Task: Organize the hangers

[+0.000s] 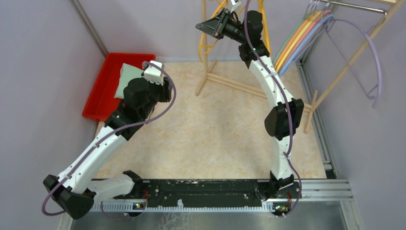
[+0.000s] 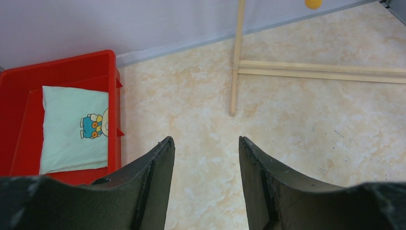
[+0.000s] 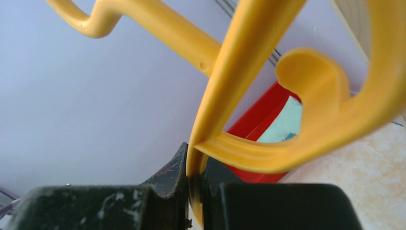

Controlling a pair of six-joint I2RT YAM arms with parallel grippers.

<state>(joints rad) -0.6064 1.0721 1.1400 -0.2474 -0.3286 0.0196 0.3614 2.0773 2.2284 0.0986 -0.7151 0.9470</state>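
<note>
Left of the wooden rack (image 1: 239, 84), the table (image 1: 201, 139) lay open beneath my spread left gripper (image 2: 206, 158), as far as the red bin (image 1: 100, 84) at the wall. Beside the rack's left upright, my right gripper (image 3: 196, 177) was crowded by the yellow hanger (image 3: 215, 110) it clamped. At the rack's right end, the bunched hangers (image 1: 299, 40) filled the rail.

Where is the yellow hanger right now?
In the top view, the yellow hanger is pinched in the right gripper, up high at the far side, beside the wooden rack and left of the hangers on the rail.
</note>
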